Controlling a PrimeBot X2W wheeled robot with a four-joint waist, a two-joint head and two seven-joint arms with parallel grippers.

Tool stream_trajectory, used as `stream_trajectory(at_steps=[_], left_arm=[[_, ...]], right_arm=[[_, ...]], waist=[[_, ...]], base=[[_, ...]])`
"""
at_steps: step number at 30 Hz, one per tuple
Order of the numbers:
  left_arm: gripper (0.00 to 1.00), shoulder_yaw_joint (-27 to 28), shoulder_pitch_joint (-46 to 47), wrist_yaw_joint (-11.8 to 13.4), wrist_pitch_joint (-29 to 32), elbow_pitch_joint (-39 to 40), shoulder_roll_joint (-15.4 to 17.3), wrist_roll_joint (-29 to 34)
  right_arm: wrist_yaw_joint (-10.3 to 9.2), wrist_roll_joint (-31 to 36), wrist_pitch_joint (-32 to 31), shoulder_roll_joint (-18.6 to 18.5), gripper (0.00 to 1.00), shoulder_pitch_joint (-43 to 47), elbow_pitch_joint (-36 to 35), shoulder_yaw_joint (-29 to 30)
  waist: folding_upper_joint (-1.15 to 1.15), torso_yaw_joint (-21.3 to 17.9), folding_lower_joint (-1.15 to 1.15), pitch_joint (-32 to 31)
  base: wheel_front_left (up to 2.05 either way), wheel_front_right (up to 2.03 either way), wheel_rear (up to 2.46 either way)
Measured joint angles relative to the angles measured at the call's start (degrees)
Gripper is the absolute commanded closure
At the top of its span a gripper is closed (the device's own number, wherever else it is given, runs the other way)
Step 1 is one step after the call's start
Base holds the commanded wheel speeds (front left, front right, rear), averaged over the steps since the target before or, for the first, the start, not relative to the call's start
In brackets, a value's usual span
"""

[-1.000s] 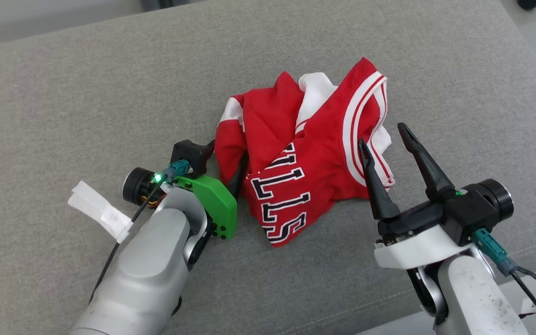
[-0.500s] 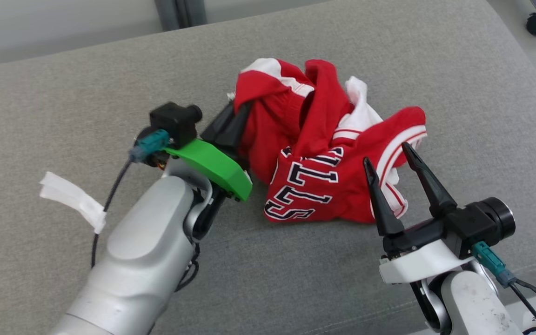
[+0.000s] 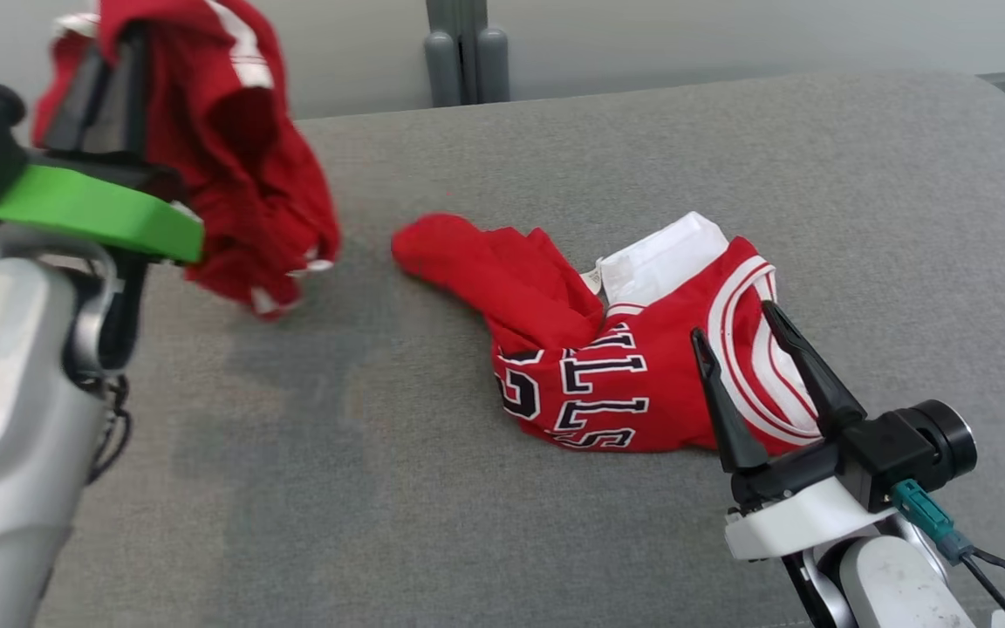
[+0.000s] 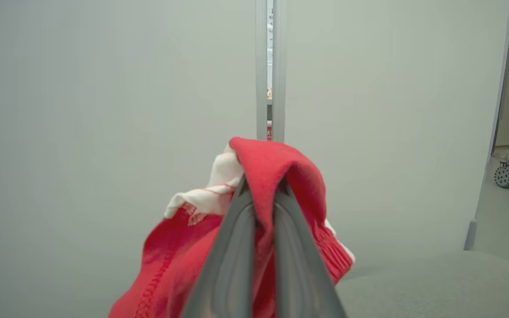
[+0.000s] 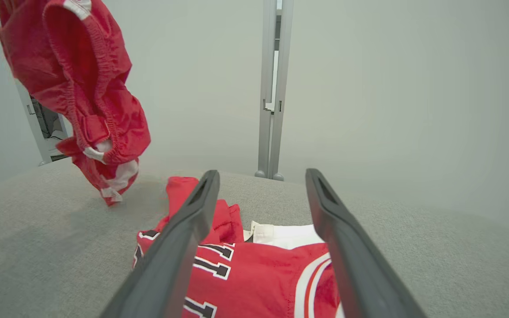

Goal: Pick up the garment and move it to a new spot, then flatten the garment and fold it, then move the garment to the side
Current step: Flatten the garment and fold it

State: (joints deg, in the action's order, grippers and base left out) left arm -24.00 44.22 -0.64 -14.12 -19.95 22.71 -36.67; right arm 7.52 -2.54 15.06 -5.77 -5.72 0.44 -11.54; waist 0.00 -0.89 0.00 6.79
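The grey cushion [image 3: 555, 139] carried one red heap a second ago. Now the heap has split in two. Your head camera has also tilted up, so ignore the overall shift of the scene.

The lettered jersey [image 3: 607, 384] is left lying on the cushion. It sits just ahead of and beneath the right jaws, with its striped edge showing between them, well apart from the left jaws.

The red garment [image 3: 249, 174] has an elastic hem, so it is probably a pair of shorts. It has come away from the jersey and is off the cushion. It is pinched between the left jaws, with a fold poking out past their tips [image 4: 281, 168] and the rest hanging below them [image 5: 91, 88].

A second ago the left jaws were down at the heap's left edge. They have since closed tight on the cloth and risen. The right jaws have stayed spread wide, holding nothing.

For you, this means the pick-up looks done and only the chosen piece was lifted. Next comes carrying it to a bare patch beside the left jaws and laying it down for flattening.
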Motion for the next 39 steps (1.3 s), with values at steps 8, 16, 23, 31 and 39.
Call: stream_trajectory(at_steps=[8, 16, 23, 31, 39], left_arm=[[1.00, 5.7, 0.1, 3.8, 1.8, 3.0, 9.8, 1.0], [1.00, 9.2, -3.9, 7.0, 0.9, -1.2, 12.8, 0.8], [1.00, 10.0, -8.1, 5.9, 0.5, -10.0, 8.0, -3.9], [0.00, 9.4, -8.6, 4.4, 1.8, -23.5, 2.6, -7.6], [0.00, 12.7, -14.3, 6.0, -0.9, -11.8, 0.5, 0.3]], right_arm=[[0.00, 0.3, 0.0, -1.4, 0.00, 0.1, -0.5, 0.6], [0.00, 0.3, 0.0, -1.8, 0.00, -0.7, -0.4, 0.1], [0.00, 0.3, 0.0, -2.5, 0.00, -1.7, -0.5, 0.0], [0.00, 0.2, 0.0, -3.1, 0.00, -3.0, -0.1, -0.9], [0.00, 0.0, 0.0, -0.5, 0.00, -2.2, 1.4, -0.8]], waist=[[0.00, 5.1, 0.00, 0.7], [0.00, 9.1, 0.00, 2.7], [0.00, 10.8, 0.00, 4.7], [0.00, 10.0, 0.00, 6.1], [0.00, 6.7, 0.00, 3.2]], base=[[0.00, 0.00, 0.00], [0.00, 0.00, 0.00], [0.00, 0.00, 0.00], [0.00, 0.00, 0.00], [0.00, 0.00, 0.00]])
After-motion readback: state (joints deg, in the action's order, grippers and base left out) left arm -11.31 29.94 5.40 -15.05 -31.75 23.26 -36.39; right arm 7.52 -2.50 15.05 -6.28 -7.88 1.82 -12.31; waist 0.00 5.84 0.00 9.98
